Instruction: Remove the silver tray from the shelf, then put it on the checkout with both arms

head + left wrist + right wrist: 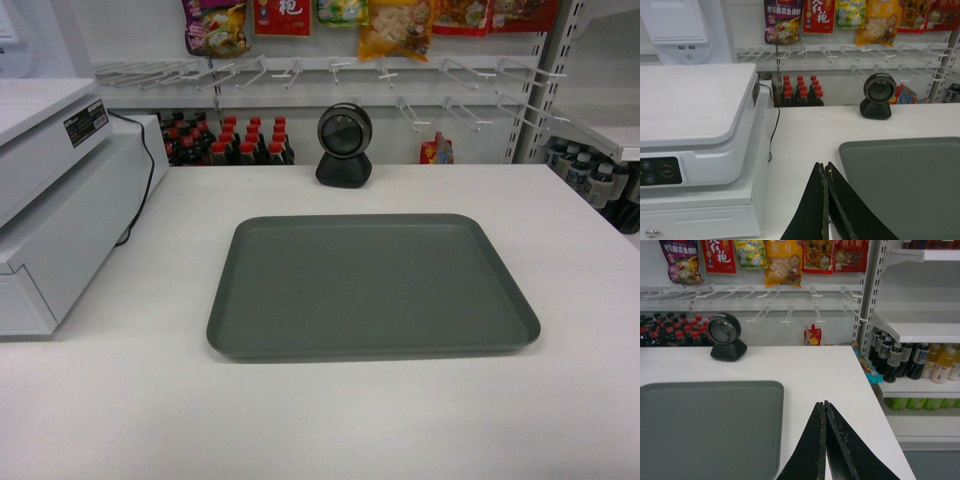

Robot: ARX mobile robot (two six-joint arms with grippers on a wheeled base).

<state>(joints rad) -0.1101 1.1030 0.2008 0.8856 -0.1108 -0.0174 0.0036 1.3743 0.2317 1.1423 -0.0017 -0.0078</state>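
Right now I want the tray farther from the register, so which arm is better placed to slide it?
Probably left: its shut jaws sit between the register and the silver tray's left edge, ready to push.

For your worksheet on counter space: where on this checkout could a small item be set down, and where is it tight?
Bare checkout runs in front of the silver tray, and to its right up to the counter edge. A band lies behind it, either side of the black scanner. Tightest is the left, between tray and register machine, where a cable hangs.
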